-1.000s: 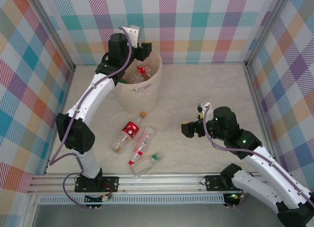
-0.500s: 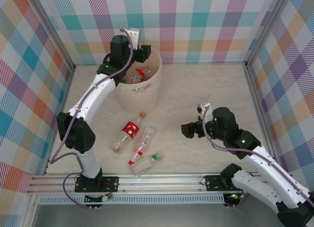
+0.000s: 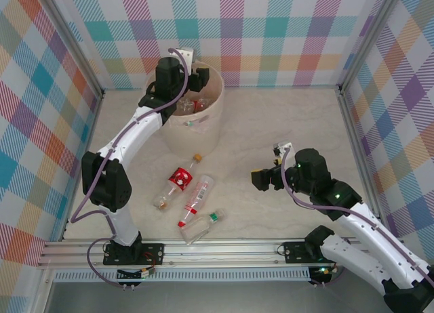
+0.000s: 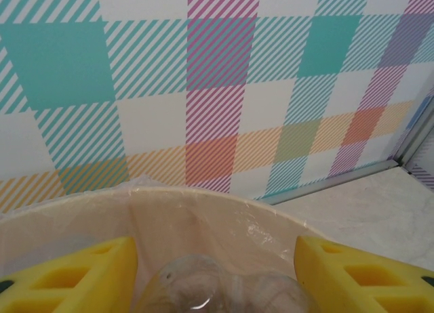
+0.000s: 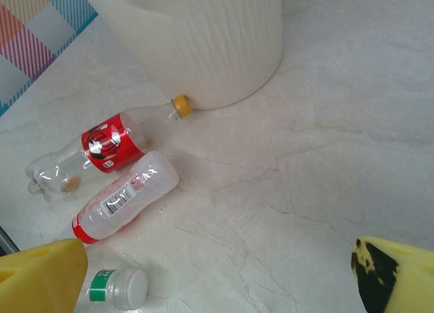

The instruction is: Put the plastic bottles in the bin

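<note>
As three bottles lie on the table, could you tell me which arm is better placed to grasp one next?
Probably the right. The right tool is open and empty, near the loose bottles, with its camera facing them. The left tool is over the bin, holding a clear bottle.

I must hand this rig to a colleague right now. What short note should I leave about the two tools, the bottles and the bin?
Left tool: over the bin, closed on a clear bottle, not yet released.
Right tool: open and empty, above the table, to the right of the loose ones.
Done: several bottles lie in the bin.
Left: drop the held one, then collect three from the table: the red-label bottle with its cap beside the bin's foot, the white-label bottle, and the green-label bottle closest to the near edge.
</note>
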`<state>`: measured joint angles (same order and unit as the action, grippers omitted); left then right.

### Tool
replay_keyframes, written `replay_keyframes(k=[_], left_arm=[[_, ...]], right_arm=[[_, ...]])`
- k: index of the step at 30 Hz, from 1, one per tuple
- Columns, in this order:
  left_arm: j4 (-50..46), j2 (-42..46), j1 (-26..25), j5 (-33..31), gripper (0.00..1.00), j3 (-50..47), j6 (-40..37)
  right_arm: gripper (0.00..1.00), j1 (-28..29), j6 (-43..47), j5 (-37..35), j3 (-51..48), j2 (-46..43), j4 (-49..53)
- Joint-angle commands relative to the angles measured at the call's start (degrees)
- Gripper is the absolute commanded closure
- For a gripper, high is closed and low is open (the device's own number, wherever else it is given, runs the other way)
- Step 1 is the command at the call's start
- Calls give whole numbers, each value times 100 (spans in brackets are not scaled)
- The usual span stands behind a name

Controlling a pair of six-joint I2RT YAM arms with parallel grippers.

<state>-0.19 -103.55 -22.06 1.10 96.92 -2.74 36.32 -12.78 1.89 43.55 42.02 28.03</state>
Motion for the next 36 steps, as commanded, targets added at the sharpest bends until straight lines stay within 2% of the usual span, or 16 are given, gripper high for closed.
replay_keyframes(k=[1, 8, 10, 14, 17, 19, 22, 29, 33, 36], left_arm=[[-901, -356, -48, 350, 50, -70, 61], [-1335, -247, -61, 516, 14, 634, 30], [-1378, -142, -61, 616, 7, 758, 14], [-1264, 90, 66, 1039, 0, 990, 274], [-1031, 296, 272, 1344, 0, 1053, 686], [-875, 409, 387, 1345, 0, 1063, 855], [-966, 415, 516, 957, 0, 1237, 994], [-1054, 62, 646, 532, 26, 1365, 1203], [-1076, -107, 659, 330, 46, 1221, 1258], [-1157, -239, 660, 452, 60, 1153, 1332]], right_arm=[[1, -25, 29, -62, -9, 52, -45], [1, -28, 30, -75, 13, 182, -85], [1, -29, 38, -68, 29, 242, -102], [1, -28, 39, -22, 44, 364, -160], [1, -28, 41, 4, 48, 422, -188], [1, -28, 38, 5, 40, 454, -215], [1, -32, 32, 26, 32, 506, -250], [1, -21, 43, 48, 48, 565, -252], [1, -37, 50, 22, 52, 509, -195], [1, -32, 56, 4, 48, 482, -142]])
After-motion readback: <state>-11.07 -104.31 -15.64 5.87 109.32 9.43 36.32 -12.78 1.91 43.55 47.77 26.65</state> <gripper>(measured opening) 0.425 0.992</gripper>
